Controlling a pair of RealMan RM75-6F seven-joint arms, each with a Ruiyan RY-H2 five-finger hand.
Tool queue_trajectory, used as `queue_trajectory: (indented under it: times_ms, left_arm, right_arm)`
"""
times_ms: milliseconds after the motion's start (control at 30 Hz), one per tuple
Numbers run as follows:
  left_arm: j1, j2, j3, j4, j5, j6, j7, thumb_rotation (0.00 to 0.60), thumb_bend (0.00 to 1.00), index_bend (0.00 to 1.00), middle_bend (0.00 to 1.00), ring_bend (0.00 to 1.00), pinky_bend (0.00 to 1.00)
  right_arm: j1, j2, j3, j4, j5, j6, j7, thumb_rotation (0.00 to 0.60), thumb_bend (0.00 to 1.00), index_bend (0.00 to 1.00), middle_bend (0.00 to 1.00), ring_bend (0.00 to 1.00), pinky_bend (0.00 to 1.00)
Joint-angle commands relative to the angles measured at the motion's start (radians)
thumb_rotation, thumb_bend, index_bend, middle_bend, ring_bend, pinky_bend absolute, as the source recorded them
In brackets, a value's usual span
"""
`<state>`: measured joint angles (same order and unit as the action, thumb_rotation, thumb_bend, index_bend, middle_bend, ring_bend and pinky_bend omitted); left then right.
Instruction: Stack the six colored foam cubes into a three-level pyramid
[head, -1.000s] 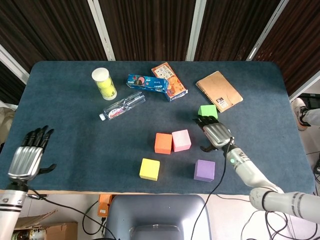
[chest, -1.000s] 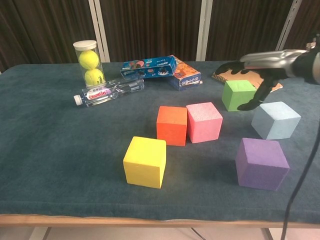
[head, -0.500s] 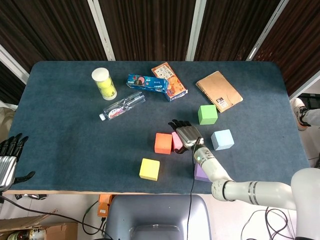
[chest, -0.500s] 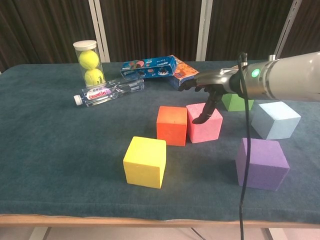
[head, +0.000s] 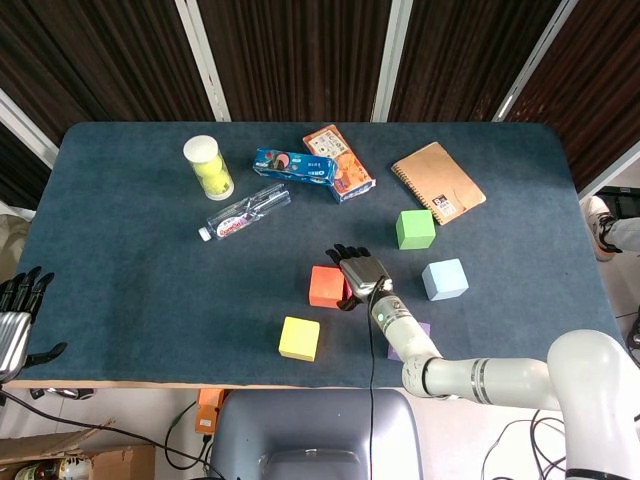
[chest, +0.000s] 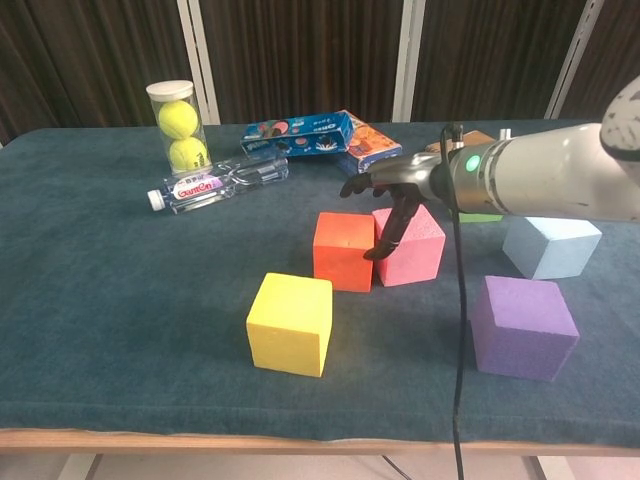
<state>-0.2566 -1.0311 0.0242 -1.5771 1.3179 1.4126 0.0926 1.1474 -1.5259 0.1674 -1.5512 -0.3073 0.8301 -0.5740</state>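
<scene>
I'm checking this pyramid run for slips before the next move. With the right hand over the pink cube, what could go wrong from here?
The pink cube touches the orange cube, so the right hand closing there may shove the orange one. The forearm crosses above the purple cube and could knock it if lowered.

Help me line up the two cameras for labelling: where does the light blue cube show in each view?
Head view: the light blue cube lies right of centre, below the green cube.
Chest view: the light blue cube sits at the right edge, behind the purple cube, partly under the right arm.
Shared landmark: the tennis ball tube, standing far left at the back.
</scene>
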Motion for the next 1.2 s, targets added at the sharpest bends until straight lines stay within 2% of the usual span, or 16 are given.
queue_trajectory:
  times_ms: [33,400,533,700,1033,1200]
  left_arm:
    - [0.005,-0.001,-0.004,0.002,0.003,-0.005,0.003,0.581,0.09,0.08,0.0,0.0,0.11]
    - [0.023,0.003,-0.026,0.003,0.012,-0.027,-0.015,0.576,0.09,0.08,0.0,0.0,0.11]
    - [0.028,0.005,-0.033,0.005,0.015,-0.033,-0.02,0.579,0.09,0.08,0.0,0.0,0.11]
    - [0.033,0.005,-0.042,0.009,0.012,-0.045,-0.025,0.579,0.09,0.08,0.0,0.0,0.11]
    - [0.039,0.011,-0.056,0.014,0.007,-0.067,-0.034,0.58,0.09,0.08,0.0,0.0,0.11]
    - [0.044,0.012,-0.062,0.019,0.008,-0.073,-0.042,0.579,0.09,0.08,0.0,0.0,0.11]
  right_arm:
    - [0.004,-0.019,-0.007,0.023,-0.003,0.006,0.001,0.6,0.19,0.23,0.0,0.0,0.0]
    - [0.003,-0.051,0.004,0.062,-0.035,0.008,0.025,0.6,0.19,0.36,0.0,0.0,0.0]
    - [-0.005,-0.06,0.009,0.072,-0.085,0.009,0.045,0.6,0.19,0.39,0.0,0.0,0.0]
    - [-0.015,-0.084,0.017,0.1,-0.167,-0.002,0.079,0.6,0.19,0.39,0.0,0.0,0.0]
    - [0.034,-0.137,0.025,0.186,-0.109,-0.035,0.036,0.6,0.19,0.35,0.0,0.0,0.0]
    - [0.044,-0.142,0.029,0.195,-0.086,-0.046,0.028,0.6,0.19,0.32,0.0,0.0,0.0]
